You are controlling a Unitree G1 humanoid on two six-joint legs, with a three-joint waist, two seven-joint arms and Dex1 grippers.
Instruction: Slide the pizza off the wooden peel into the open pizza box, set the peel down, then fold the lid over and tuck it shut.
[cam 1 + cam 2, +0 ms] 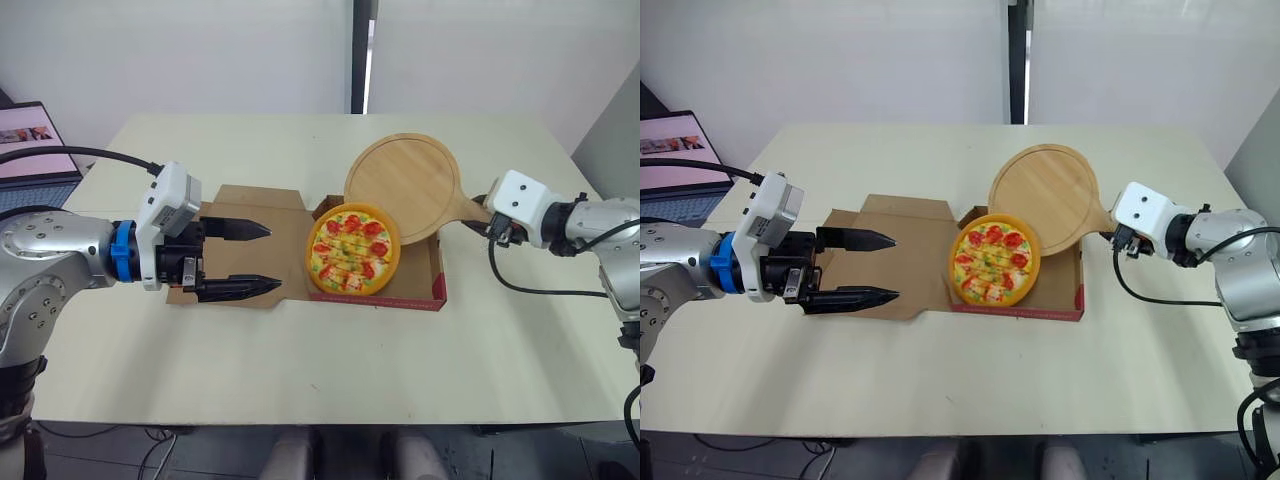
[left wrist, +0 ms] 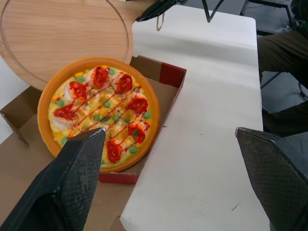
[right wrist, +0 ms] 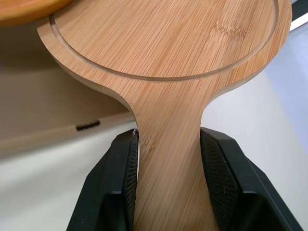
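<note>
The toy pizza point(image 1: 352, 251) on its orange rim lies tilted in the open cardboard box point(image 1: 436, 283), its far edge still propped on the peel. The round wooden peel point(image 1: 403, 183) is tilted over the box's far right corner, the pizza's rim still resting on its edge. My right gripper point(image 3: 168, 159) is shut on the peel's handle point(image 3: 168, 144). The box lid point(image 1: 245, 205) lies flat on the table to the left of the box. Above that lid my left gripper point(image 1: 262, 257) is open, fingertips pointing at the pizza, holding nothing.
The cream table point(image 1: 300, 370) has free room in front and behind the box. A laptop point(image 1: 35, 145) sits at the far left edge. In the left wrist view a seated person's legs point(image 2: 284, 53) show beyond the table edge.
</note>
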